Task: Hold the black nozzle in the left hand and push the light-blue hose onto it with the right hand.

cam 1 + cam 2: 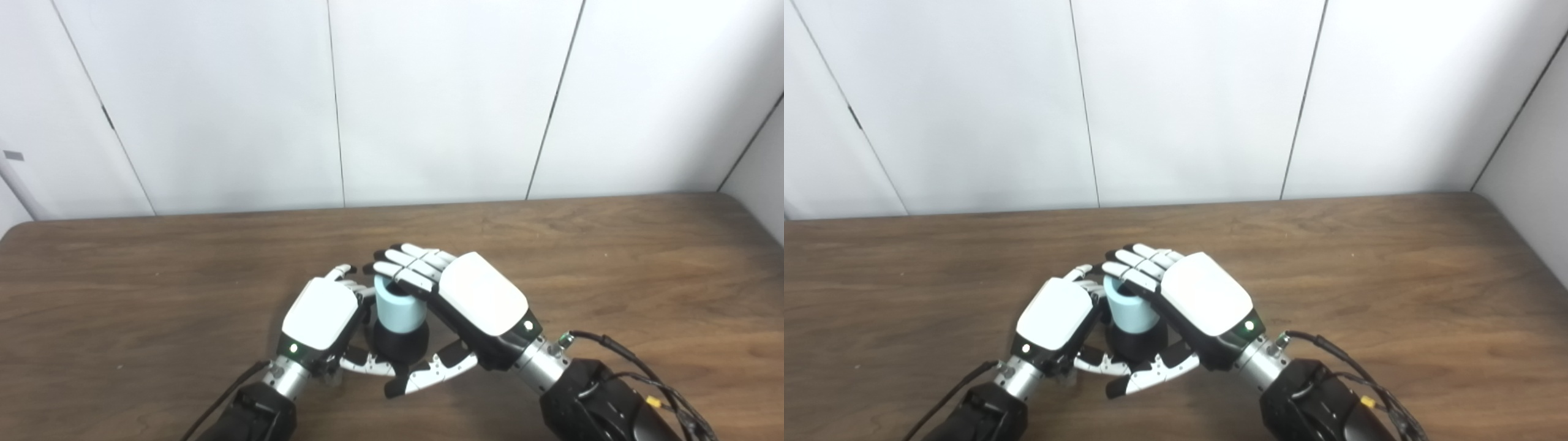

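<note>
Light-blue hose (pixel 400 307), black nozzle (pixel 401 344), brown wood-grain table (pixel 612 275), seemingly plain white wall (pixel 429 92).

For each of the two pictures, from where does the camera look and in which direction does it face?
Left eye view: on the head, looking down and forward at the table; both forearms, left hand and right hand show.
Right eye view: beside it, a little to the right; same aim, same limbs.
Shared: light-blue hose standing on black nozzle between the hands, white wall panels behind.
</note>
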Action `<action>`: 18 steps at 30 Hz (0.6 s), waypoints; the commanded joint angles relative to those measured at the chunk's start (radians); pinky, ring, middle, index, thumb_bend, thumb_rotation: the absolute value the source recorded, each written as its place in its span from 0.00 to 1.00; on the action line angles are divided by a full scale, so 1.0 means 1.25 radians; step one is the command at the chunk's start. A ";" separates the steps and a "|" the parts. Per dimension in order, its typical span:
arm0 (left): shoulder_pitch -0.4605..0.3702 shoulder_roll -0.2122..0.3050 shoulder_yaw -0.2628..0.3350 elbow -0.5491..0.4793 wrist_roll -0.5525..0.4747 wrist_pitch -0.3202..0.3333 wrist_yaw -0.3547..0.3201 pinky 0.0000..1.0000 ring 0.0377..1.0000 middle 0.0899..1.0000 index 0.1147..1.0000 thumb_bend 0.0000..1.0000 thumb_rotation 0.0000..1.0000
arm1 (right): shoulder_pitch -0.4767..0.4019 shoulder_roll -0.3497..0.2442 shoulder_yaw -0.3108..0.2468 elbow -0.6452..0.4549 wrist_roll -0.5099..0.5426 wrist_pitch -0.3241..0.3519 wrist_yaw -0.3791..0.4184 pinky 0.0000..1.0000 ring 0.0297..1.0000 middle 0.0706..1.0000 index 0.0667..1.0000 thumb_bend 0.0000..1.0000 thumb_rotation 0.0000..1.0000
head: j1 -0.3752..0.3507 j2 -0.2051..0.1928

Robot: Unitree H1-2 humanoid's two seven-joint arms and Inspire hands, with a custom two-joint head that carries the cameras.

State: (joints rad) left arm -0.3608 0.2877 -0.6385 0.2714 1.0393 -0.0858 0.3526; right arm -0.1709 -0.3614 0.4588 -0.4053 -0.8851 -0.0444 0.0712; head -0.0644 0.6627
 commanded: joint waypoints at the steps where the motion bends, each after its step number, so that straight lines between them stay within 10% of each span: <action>1: 0.086 -0.008 -0.044 0.073 0.024 0.004 -0.033 0.83 0.45 0.33 0.43 0.50 0.00 | 0.078 -0.017 0.040 0.062 0.012 -0.038 0.062 0.80 0.87 0.87 0.83 0.89 0.72 | -0.001 0.000; 18: 0.081 -0.012 -0.049 0.096 0.031 -0.001 -0.007 0.82 0.43 0.39 0.45 0.50 0.00 | 0.071 0.012 0.011 0.055 -0.004 -0.029 0.051 0.98 1.00 1.00 1.00 0.91 0.71 | 0.000 -0.004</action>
State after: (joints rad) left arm -0.3641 0.2862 -0.6414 0.2824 1.0394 -0.0856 0.3591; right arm -0.1177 -0.3325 0.4467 -0.3888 -0.8808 -0.0912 0.0255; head -0.0629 0.6566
